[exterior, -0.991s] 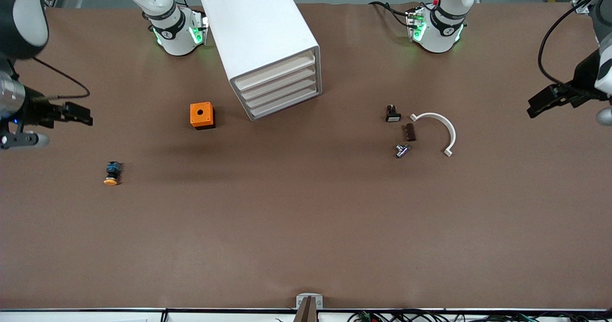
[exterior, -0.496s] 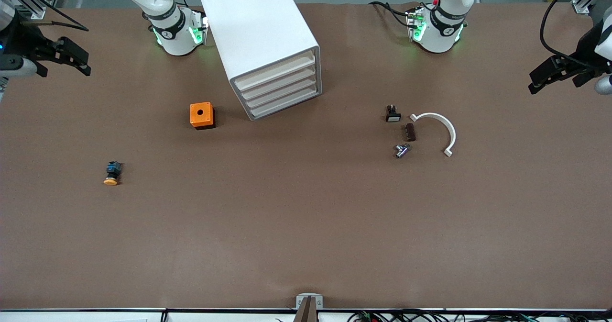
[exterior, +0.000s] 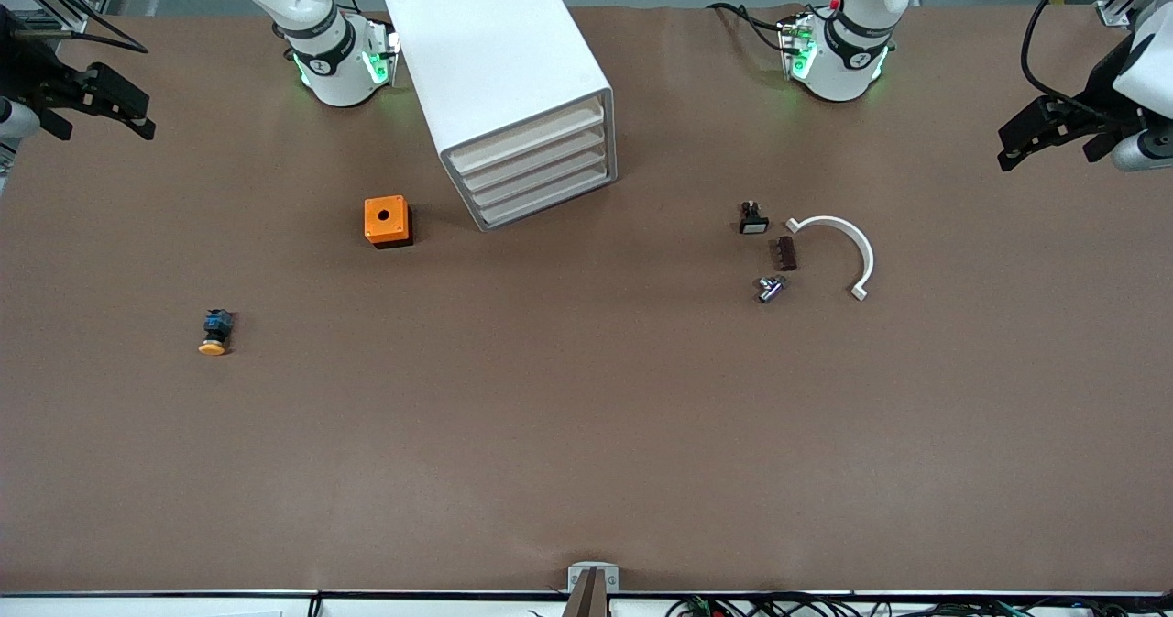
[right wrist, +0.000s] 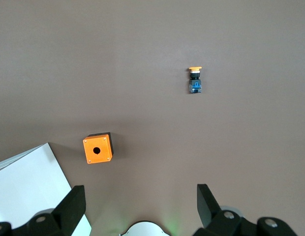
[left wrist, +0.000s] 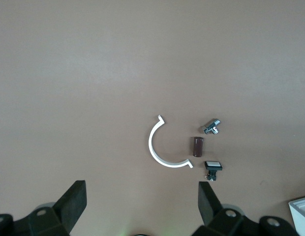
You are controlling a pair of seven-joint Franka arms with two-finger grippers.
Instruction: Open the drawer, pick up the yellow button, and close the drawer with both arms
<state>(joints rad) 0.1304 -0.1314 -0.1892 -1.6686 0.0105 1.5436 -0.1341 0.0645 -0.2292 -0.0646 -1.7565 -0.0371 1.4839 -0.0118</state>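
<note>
The drawer [exterior: 530, 136] sits flush in the cabinet [exterior: 499, 76], topmost of four fronts, with nothing touching it. The button [exterior: 215, 332] lies on its side on the table [exterior: 586, 434], well apart from the cabinet toward the right arm's end and nearer the front camera than the cube [exterior: 387, 221]; its orange cap points toward that camera. In the right wrist view the button [right wrist: 195, 80] lies well out ahead of the spread fingers [right wrist: 71, 206], and the cube [right wrist: 98, 149] lies closer to them, beside the cabinet's corner [right wrist: 29, 191]. The right gripper [exterior: 105, 104] hangs high over the table's edge at the right arm's end, its fingers apart and holding nothing. The left gripper [exterior: 1040, 136] hangs high over the table at the left arm's end, its fingers [left wrist: 74, 204] likewise apart and empty. Ahead of them lie a white arc [left wrist: 165, 145], a brown part [left wrist: 198, 146], a metal fitting [left wrist: 211, 126] and a black part with a white face [left wrist: 212, 167], grouped near each other, none touching the fingers.
</note>
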